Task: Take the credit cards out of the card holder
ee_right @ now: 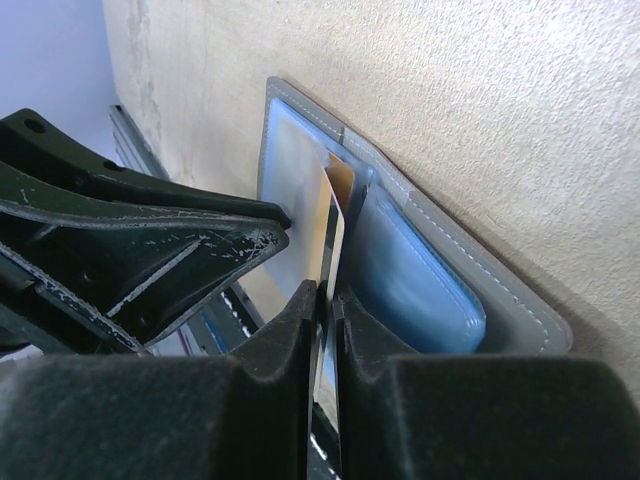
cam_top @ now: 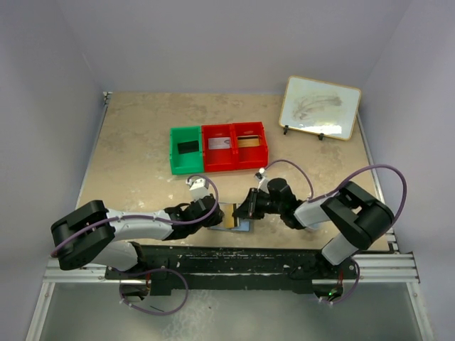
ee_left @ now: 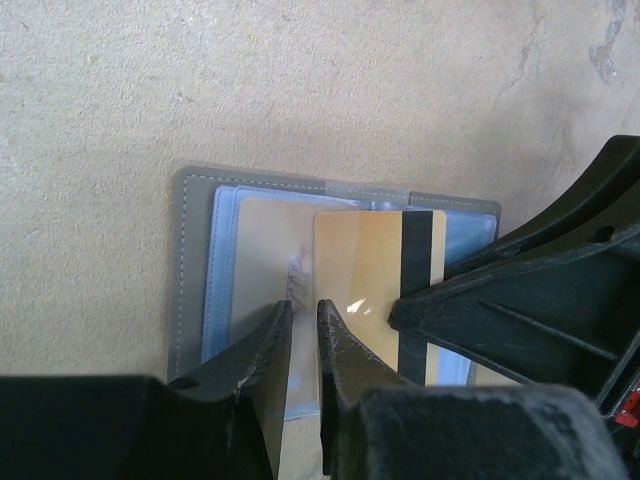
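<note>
The card holder (ee_left: pixel 195 260) is a grey stitched folder with clear blue-tinted sleeves, lying open on the table near the front edge (cam_top: pixel 242 226). A gold credit card (ee_left: pixel 360 260) with a dark stripe sticks partly out of a sleeve. My right gripper (ee_right: pixel 325 290) is shut on this card's edge (ee_right: pixel 335 215), coming in from the right (cam_top: pixel 247 211). My left gripper (ee_left: pixel 303 305) is nearly closed, pinching a clear sleeve of the holder from the left (cam_top: pixel 217 217). Whether other cards remain inside is hidden.
A green bin (cam_top: pixel 186 149) and two joined red bins (cam_top: pixel 234 145) stand behind the holder. A framed whiteboard (cam_top: pixel 320 106) leans at the back right. The black rail of the arm bases (cam_top: pixel 234 256) runs just in front of the holder.
</note>
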